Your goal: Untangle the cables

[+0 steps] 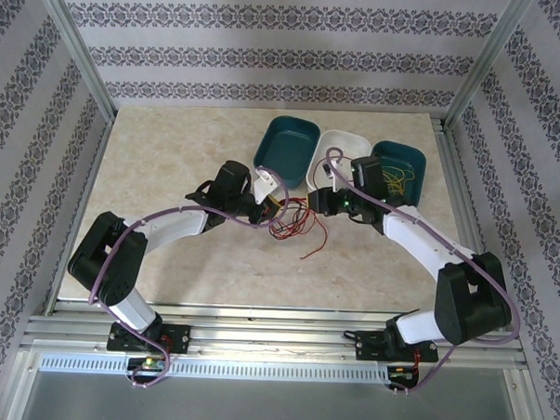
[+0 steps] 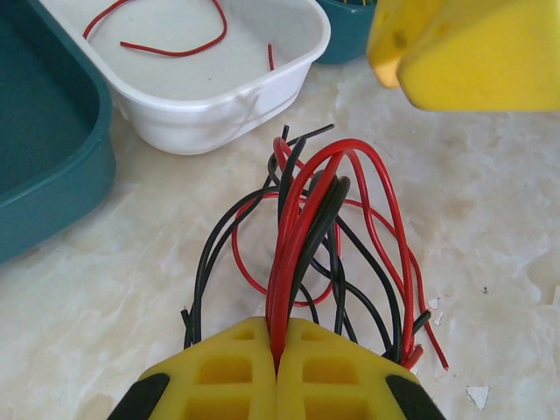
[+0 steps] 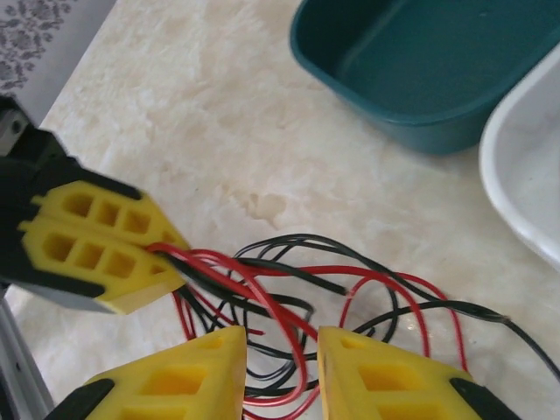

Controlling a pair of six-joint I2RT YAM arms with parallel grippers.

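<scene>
Item: red and black cables [image 1: 293,225], tabletop [image 1: 170,168] centre, 7 o'clock from the white tub [image 1: 350,143].
I logged left gripper [image 2: 278,337] pinching the bundle; right gripper [image 3: 282,350] spread astride its strands.

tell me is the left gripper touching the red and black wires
Touching. The left wrist view shows the left gripper clamped on the wires, which run out from between its closed jaws.
</scene>
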